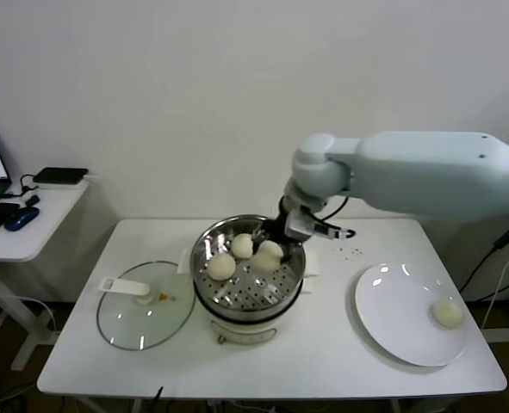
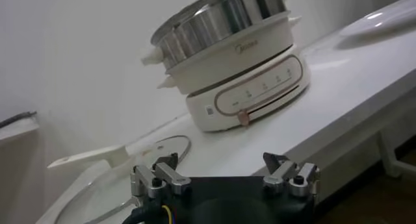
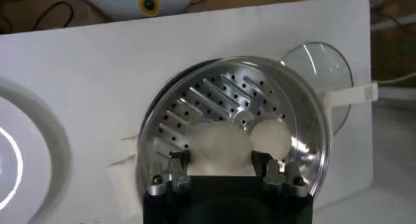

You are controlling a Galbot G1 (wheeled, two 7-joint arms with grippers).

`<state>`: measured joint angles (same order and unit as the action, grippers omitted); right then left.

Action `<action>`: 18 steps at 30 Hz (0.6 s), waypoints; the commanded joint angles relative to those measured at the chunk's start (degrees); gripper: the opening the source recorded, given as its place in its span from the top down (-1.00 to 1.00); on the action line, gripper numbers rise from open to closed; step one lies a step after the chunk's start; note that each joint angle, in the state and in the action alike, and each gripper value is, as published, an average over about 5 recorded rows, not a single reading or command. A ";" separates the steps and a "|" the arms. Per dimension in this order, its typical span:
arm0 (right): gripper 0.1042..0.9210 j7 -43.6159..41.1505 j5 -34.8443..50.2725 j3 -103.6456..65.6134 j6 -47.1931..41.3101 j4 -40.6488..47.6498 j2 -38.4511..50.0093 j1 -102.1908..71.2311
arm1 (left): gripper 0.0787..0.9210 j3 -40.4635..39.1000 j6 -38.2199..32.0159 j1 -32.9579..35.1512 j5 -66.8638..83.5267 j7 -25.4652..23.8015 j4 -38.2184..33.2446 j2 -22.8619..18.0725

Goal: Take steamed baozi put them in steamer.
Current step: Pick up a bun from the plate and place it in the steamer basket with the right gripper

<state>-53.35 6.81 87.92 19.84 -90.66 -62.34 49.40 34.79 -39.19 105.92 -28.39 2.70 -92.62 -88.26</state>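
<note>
Inside the steamer (image 1: 247,292) your right gripper (image 3: 221,163) has its fingers set on either side of one baozi (image 3: 218,150), gripping it. Two more buns (image 1: 231,256) sit just beside it; a fourth bun (image 1: 449,313) lies on the white plate (image 1: 400,335).

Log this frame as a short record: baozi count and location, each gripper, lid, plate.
baozi in steamer: three, in the steamer
baozi on plate: one, near the right edge of the white plate
right gripper: inside the steamer, closed around a baozi
left gripper: open, empty, low beside the table's front edge
glass lid: flat on the table, left of the steamer
</note>
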 commanded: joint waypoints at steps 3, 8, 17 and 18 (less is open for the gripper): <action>-0.34 1.30 -4.45 0.48 1.11 4.43 -10.51 -6.98 | -0.77 -0.03 -0.11 -0.23 0.03 -0.01 0.11 -0.02; -0.36 1.26 -7.21 1.45 1.34 5.68 -10.44 -9.10 | -0.77 0.07 -0.41 -0.25 0.06 0.05 0.21 0.00; -0.37 1.89 -7.67 1.05 1.47 9.50 -12.22 -12.20 | -0.77 0.24 -0.87 -0.27 0.11 0.14 0.45 0.04; -0.37 1.86 -7.61 0.92 1.54 9.87 -12.48 -12.32 | -0.77 0.28 -0.91 -0.25 0.11 0.15 0.47 0.05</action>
<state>-51.92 0.94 88.97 20.96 -84.24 -71.76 40.55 34.99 -39.96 105.63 -28.31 2.80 -92.24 -88.26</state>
